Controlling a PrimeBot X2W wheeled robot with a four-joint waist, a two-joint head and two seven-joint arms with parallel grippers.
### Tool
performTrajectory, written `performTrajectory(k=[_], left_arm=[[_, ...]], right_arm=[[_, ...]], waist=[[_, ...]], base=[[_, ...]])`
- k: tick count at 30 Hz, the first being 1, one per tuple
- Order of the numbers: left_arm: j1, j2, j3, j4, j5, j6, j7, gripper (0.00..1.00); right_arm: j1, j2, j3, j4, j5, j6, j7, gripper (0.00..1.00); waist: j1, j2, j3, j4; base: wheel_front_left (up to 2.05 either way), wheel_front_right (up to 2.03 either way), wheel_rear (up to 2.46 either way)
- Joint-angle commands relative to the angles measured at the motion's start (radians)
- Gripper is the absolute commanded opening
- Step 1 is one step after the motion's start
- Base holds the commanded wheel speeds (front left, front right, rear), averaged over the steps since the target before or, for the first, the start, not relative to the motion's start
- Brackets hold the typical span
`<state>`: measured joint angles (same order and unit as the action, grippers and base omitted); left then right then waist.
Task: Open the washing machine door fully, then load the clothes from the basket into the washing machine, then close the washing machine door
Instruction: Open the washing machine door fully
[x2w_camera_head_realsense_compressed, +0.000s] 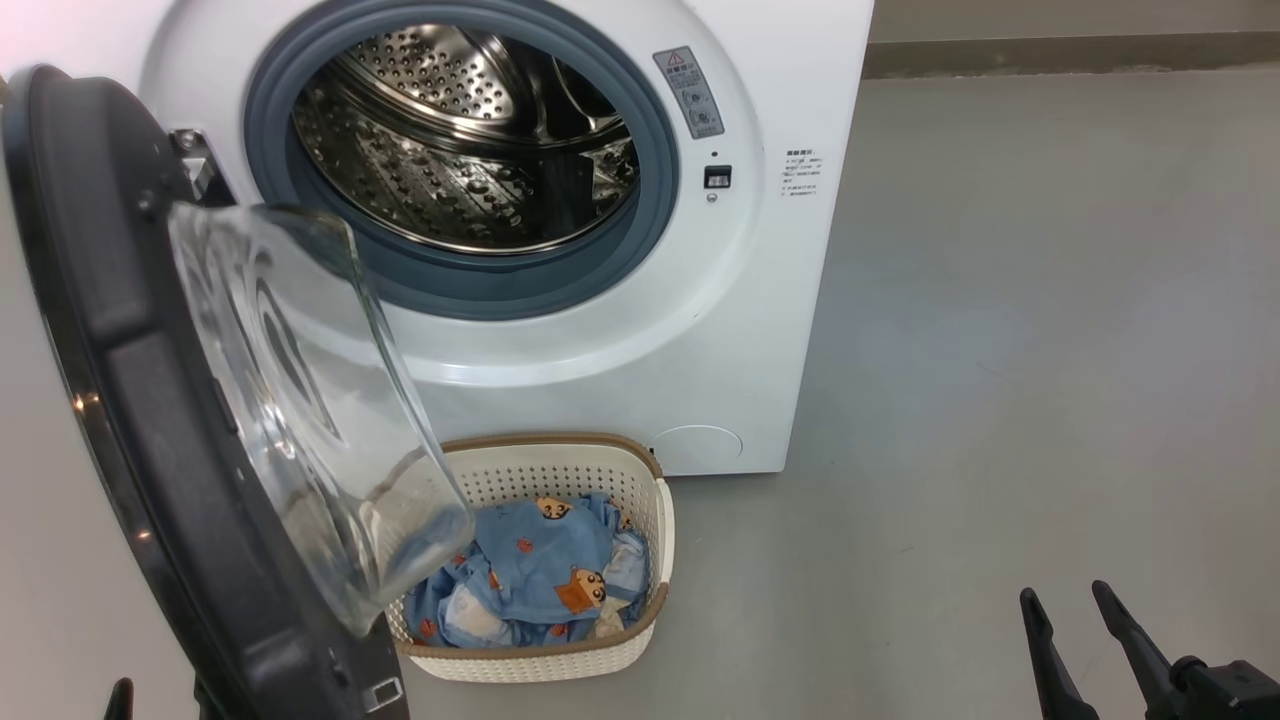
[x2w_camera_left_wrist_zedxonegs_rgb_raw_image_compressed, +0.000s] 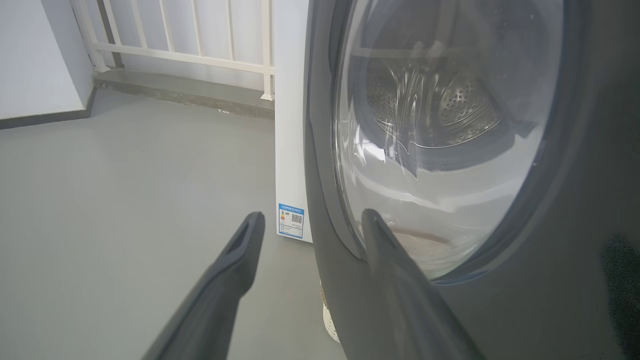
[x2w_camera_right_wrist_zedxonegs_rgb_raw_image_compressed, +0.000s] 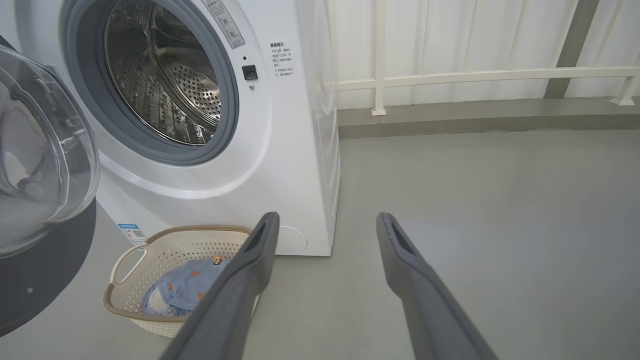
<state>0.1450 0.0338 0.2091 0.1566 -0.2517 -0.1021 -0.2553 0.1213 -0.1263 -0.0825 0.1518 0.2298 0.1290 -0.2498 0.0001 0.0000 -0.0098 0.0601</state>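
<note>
I see the washing machine door (x2w_camera_head_realsense_compressed: 130, 400) swung open left of the washing machine (x2w_camera_head_realsense_compressed: 640, 350), and the clothes (x2w_camera_head_realsense_compressed: 545, 570) lie in the basket (x2w_camera_head_realsense_compressed: 560, 441) at its foot. Both pincers are spread wide and empty: left gripper (x2w_camera_left_wrist_zedxonegs_rgb_raw_image_compressed: 310, 222) by the door's rim, right gripper (x2w_camera_right_wrist_zedxonegs_rgb_raw_image_compressed: 327, 220) above the floor (x2w_camera_head_realsense_compressed: 1000, 350)

Laundry area, washing machine (x2w_camera_head_realsense_compressed: 620, 375), basket (x2w_camera_head_realsense_compressed: 661, 540), white railing (x2w_camera_right_wrist_zedxonegs_rgb_raw_image_compressed: 475, 76), grey floor (x2w_camera_head_realsense_compressed: 1000, 300)

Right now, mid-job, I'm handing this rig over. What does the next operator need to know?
Left gripper: open, empty, fingers at the outer face of the door.
Right gripper: open, empty, right of the basket.
Door swung wide; drum empty; clothes in the basket in front of the washer.
Done: door opened. Left: load clothes, close door.
</note>
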Motion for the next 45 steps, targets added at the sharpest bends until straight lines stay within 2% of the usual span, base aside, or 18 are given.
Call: performTrajectory(k=[1,14,15,16,17,24,31,37,39,42,45], left_arm=[[-0.011,0.016,0.030,-0.021,0.008,-0.003,-0.006,1.00],[-0.002,0.016,0.025,-0.027,0.010,0.003,-0.006,1.00],[0.000,0.016,0.023,-0.022,0.006,0.003,-0.006,0.91],[0.000,0.016,0.021,-0.020,0.007,0.003,-0.006,0.16],[-0.001,0.016,0.021,-0.018,0.006,0.002,-0.006,0.00],[-0.006,0.016,0.037,-0.016,-0.005,0.006,-0.006,0.00],[-0.034,0.016,0.119,-0.077,-0.064,0.029,-0.006,0.00],[-0.109,0.016,0.238,-0.323,-0.088,0.066,-0.006,0.00],[-0.132,0.016,0.249,-0.432,-0.075,0.077,-0.006,0.00],[-0.157,0.016,0.216,-0.587,-0.053,0.081,-0.006,0.00],[-0.162,0.016,0.128,-0.714,-0.027,0.066,-0.006,0.00]], right_arm=[[-0.035,-0.015,0.019,-0.019,-0.009,0.002,-0.012,1.00],[-0.033,-0.022,0.022,0.013,-0.007,0.002,-0.012,1.00],[-0.033,-0.022,0.022,0.014,-0.006,0.002,-0.012,1.00],[-0.033,-0.022,0.022,0.015,-0.006,0.002,-0.012,1.00],[-0.033,-0.021,0.022,0.015,-0.006,0.002,-0.012,1.00],[-0.034,-0.016,0.018,0.012,-0.005,0.002,-0.012,1.00],[-0.031,-0.012,0.013,0.007,-0.010,0.002,-0.012,1.00],[-0.024,-0.014,0.012,0.003,-0.013,0.002,-0.012,1.00],[-0.021,-0.016,0.013,0.004,-0.014,0.002,-0.012,1.00],[-0.021,-0.018,0.015,0.003,-0.015,0.002,-0.012,1.00],[-0.021,-0.015,0.017,0.003,-0.018,0.002,-0.012,1.00]], waist=[[0.0000,0.0000,-0.001,0.002],[0.0000,0.0000,-0.010,0.009],[0.0000,0.0000,-0.009,0.010],[0.0000,0.0000,-0.009,0.010],[0.0000,0.0000,-0.008,0.011],[0.0000,0.0000,-0.004,0.013],[0.0000,0.0000,-0.001,0.018],[0.0000,0.0000,0.002,0.033],[0.0000,0.0000,0.002,0.038],[0.0000,0.0000,0.003,0.047],[0.0000,0.0000,0.001,0.053]], base=[[0.00,0.00,0.00],[0.00,0.00,0.00],[0.00,0.00,0.00],[0.00,0.00,0.00],[0.00,0.00,0.00],[0.00,0.00,0.00],[0.00,0.00,0.00],[0.00,0.00,0.00],[0.00,0.00,0.00],[0.00,0.00,0.00],[0.00,0.00,0.00]])
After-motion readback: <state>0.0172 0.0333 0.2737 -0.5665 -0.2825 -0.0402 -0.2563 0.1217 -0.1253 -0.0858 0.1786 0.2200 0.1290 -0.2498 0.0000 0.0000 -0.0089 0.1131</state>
